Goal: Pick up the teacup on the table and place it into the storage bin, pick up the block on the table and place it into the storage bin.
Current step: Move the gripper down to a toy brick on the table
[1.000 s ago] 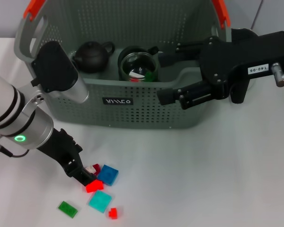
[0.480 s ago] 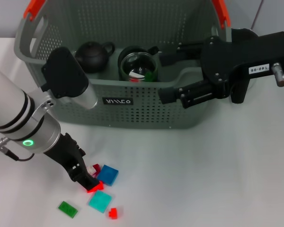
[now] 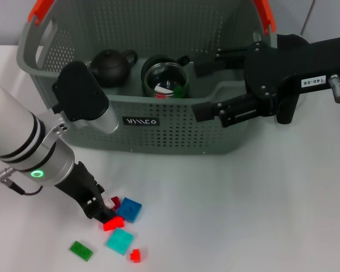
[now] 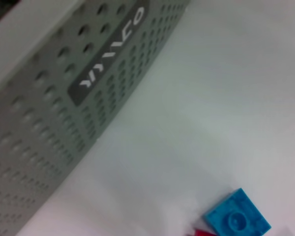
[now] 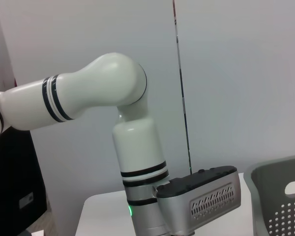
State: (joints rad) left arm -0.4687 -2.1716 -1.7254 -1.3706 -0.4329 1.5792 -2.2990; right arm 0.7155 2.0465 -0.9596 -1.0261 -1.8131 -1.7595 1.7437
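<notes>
The red block [image 3: 112,223] lies on the white surface [image 3: 243,215] among other scattered blocks, with the left end effector [image 3: 105,215] right at it; whether it has clenched on it I cannot tell. The teacup [image 3: 166,79] already sits in the storage bin [image 3: 175,130], beside which the right end effector [image 3: 207,116] hangs idle, apparently released.

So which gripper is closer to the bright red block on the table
Left. The left gripper is down at the bright red block, touching it, while the right gripper hovers over the storage bin's front wall, well away.
</notes>
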